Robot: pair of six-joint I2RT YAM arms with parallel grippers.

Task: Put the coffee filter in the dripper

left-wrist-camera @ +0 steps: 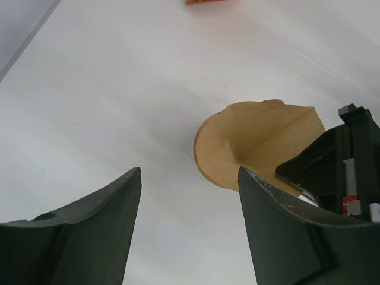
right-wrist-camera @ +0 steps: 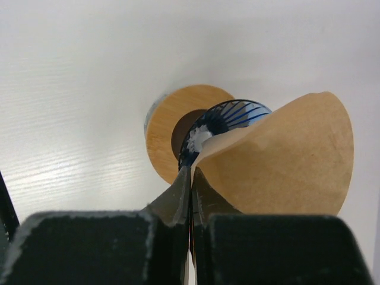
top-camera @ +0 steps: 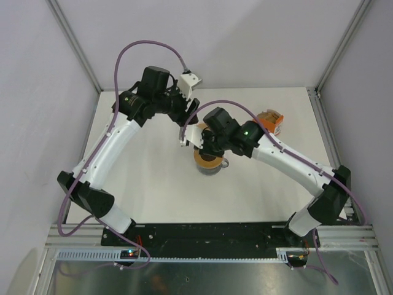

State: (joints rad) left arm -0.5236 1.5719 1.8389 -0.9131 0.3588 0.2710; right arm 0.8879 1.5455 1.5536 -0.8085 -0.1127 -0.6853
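**Brown paper at the dripper's mouth, not yet seated**

Brown paper filled the right half of the right wrist view. The filter fanned out from the right gripper, whose jaws were pressed tight on one edge of it with no gap showing between them. Just beyond the fingertips was the dripper, blue and ribbed, against a wooden ring on the white table. The filter's near edge crossed the dripper's rim in that view. Whether paper and rim touched could not be told.

The left gripper hung over bare table with its jaws wide apart and nothing between them. From its camera the filter showed as a shallow, creased fan just beyond the right-hand finger. In the top view both grippers met near the table's middle, and an orange box stood further back on the right.

By my reading, the step in hand was the placing itself. The filter had been brought to the dripper but was not yet inside it, and it looked half flat rather than opened into a cone.

The next move would call for lining the filter's point up with the dripper's centre hole and lowering it until the paper lay against the ribs, before the right jaws let go. The paper is thin and is held by one edge only. It could fold, catch on the rim or spring back out, so a slow descent seemed wise. The open left gripper was close enough to steady the dripper or nudge the paper down.
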